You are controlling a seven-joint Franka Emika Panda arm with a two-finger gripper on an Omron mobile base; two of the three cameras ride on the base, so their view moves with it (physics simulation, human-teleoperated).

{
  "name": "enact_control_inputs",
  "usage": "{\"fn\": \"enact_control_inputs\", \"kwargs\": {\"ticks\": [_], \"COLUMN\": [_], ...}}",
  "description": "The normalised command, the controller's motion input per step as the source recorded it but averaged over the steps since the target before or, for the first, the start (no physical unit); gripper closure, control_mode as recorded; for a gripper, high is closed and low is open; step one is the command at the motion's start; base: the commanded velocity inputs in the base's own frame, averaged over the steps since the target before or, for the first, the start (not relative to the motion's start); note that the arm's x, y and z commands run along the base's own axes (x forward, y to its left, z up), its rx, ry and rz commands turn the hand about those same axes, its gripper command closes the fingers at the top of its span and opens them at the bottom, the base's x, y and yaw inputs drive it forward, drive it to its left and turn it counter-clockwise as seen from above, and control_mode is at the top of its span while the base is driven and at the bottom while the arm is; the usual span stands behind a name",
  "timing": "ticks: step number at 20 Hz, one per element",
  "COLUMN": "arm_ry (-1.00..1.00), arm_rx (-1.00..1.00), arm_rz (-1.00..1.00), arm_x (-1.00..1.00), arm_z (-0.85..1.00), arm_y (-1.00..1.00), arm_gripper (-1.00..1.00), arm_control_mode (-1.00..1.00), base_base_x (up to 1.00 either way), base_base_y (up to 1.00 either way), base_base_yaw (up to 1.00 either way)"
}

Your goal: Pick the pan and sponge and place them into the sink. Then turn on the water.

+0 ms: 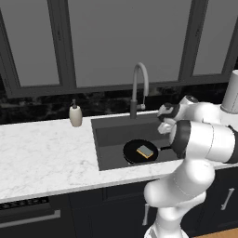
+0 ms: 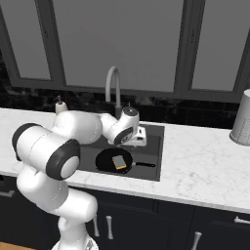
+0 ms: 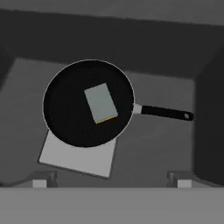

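Note:
The black pan [image 1: 134, 153] [image 2: 106, 160] [image 3: 70, 109] lies flat on the floor of the dark grey sink [image 1: 107, 135] [image 2: 152, 146] [image 3: 162, 144], its thin handle [image 3: 164, 112] pointing towards the sink's right side. Inside the pan lies the sponge [image 1: 145, 151] [image 2: 119, 162] [image 3: 100, 103], grey-green face up. My gripper [image 1: 164, 127] [image 2: 139, 140] [image 3: 111, 181] hangs above the basin, over the pan and apart from it, open with nothing between its fingertips [image 3: 41, 179]. The tall grey gooseneck faucet [image 1: 139, 88] [image 2: 113, 85] stands at the sink's back rim; no water shows.
A beige soap dispenser [image 1: 75, 115] [image 2: 60, 105] stands on the white marble counter [image 1: 46, 153] [image 2: 200, 166] left of the sink. A grey cylindrical canister [image 1: 231, 93] [image 2: 242, 119] stands at the far right. Dark windows rise behind the counter.

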Motion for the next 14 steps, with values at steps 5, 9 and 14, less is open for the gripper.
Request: {"fn": "enact_control_inputs", "kwargs": {"ticks": [5, 9, 14], "arm_ry": [-0.08, -0.33, -0.27], "arm_rx": [0.04, 0.11, 0.07], "arm_rz": [-0.10, 0.00, 0.00], "arm_x": [-0.01, 0.00, 0.00], "arm_z": [0.34, 0.04, 0.02], "arm_y": [-0.04, 0.00, 0.00], "arm_gripper": [-1.00, -1.00, -1.00], "arm_control_mode": [-1.00, -1.00, -1.00], "base_base_x": [0.00, 0.00, 0.00], "base_base_y": [0.00, 0.00, 0.00], "base_base_yaw": [0.00, 0.00, 0.00]}}
